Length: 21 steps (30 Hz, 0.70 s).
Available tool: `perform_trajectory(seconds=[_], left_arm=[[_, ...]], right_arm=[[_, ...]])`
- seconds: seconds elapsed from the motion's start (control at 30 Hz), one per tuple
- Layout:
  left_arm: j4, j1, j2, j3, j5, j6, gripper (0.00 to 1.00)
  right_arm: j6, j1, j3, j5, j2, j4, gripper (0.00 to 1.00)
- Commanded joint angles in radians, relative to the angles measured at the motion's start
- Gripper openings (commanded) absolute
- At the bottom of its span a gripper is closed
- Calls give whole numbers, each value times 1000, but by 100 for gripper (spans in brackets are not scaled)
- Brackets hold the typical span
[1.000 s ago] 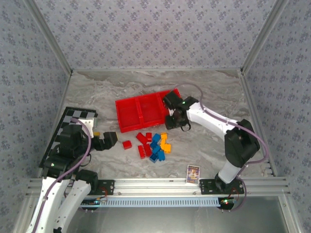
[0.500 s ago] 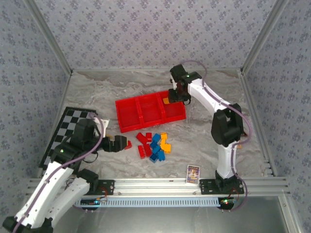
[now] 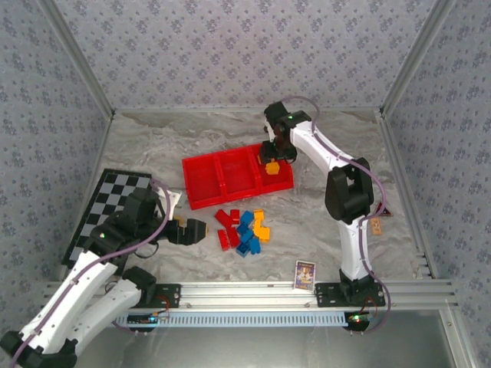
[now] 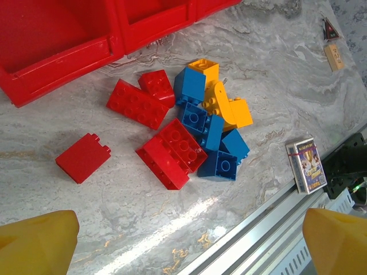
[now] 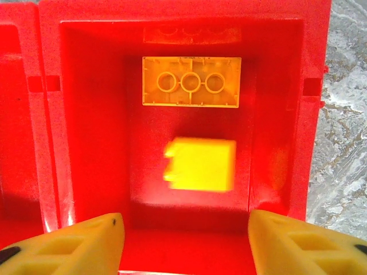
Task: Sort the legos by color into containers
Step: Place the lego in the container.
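The red tray [image 3: 203, 182] lies at 12 o'clock from the loose legos [image 4: 195, 132]. The right gripper [image 5: 183, 235], jaws spread, hangs over its 3 o'clock compartment; the left gripper [image 4: 189, 240] gapes empty. A bounce could carry the yellow brick [image 5: 200, 164] there over the low wall. It is blurred, so whether it has landed or is falling is unclear.

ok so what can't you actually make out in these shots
- Right wrist view: the yellow brick under the right hand is motion-blurred; whether it rests on the tray floor is unclear.
- Top view: the pile of legos overlaps, so the count is uncertain.
- Left wrist view: the print on the card is too small to read.
- Top view: two small items near the right arm are too small to identify.
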Motion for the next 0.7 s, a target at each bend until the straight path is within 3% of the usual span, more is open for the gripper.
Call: perform_trajectory(seconds=[0.0,0.2,0.5,0.6,0.67], left_arm=[[21,-8,-13,12,15,21,100],[25,-7,-10,9,18,23,100],[31,-11,3,6,22,27,100],[45,-11,-5,0,39,33,100],[50,-11,-5,-3,46,33,100]], right_arm=[[1,-5,36,2,5,-60,64],[3,16,-20,7,-88,-48,65],[170,80,-339,51,-423,23,74],[284,115,-466,67,-549,49,81],[353,148,-558,83,-640,83,96]])
